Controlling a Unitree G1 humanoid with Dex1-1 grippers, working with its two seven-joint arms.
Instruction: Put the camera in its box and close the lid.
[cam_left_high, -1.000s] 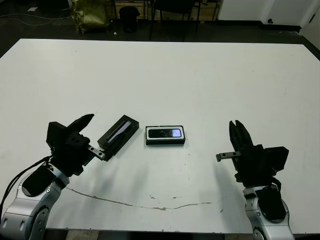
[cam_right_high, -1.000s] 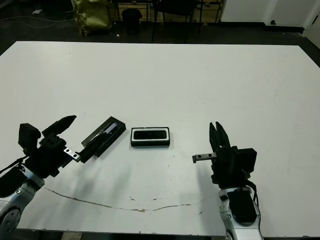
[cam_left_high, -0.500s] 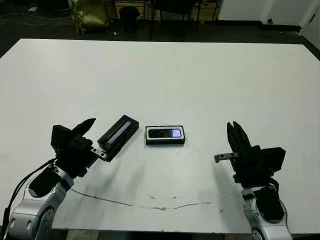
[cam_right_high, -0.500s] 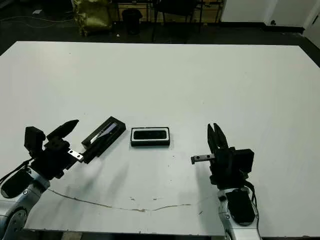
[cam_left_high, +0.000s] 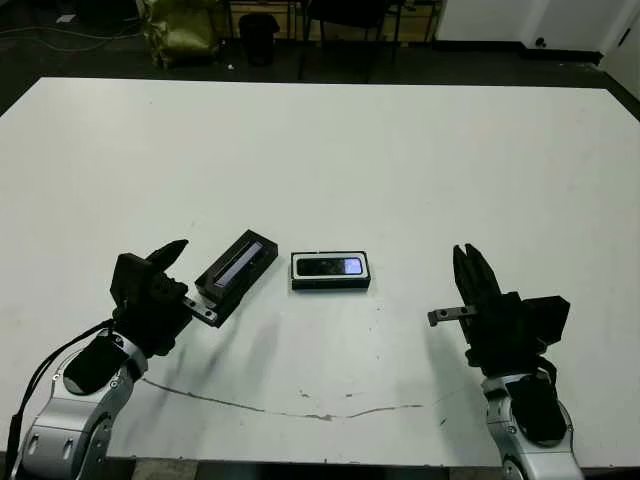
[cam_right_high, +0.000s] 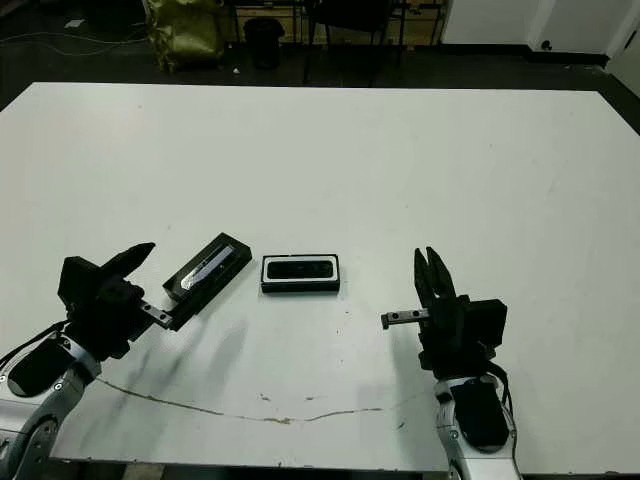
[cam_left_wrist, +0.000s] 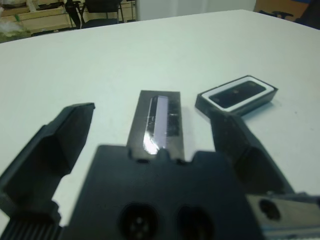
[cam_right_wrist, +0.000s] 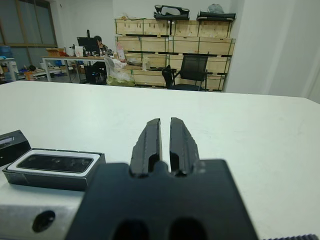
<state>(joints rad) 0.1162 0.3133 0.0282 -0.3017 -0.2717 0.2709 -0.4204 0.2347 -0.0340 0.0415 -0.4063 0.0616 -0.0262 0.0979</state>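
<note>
The camera (cam_left_high: 331, 267) already lies in the box (cam_left_high: 331, 283), which sits near the counter's (cam_left_high: 400, 150) centre. The lid (cam_left_high: 236, 270) rests flat just beside the box at its 9 o'clock, angled, one end toward the left gripper (cam_left_wrist: 155, 135). That gripper's 2 fingers (cam_left_wrist: 55, 145) are spread wide, one on each side of the lid's near end, not yet touching it. The right gripper (cam_right_wrist: 165, 142) hangs well apart at the box's 4 o'clock, fingers pressed together, holding nothing.

The step in hand looks like grasping the lid. To do it well, centre the lid's width between the fingers, pinch across its long edges, lift clear, then square it to the box before lowering.
</note>
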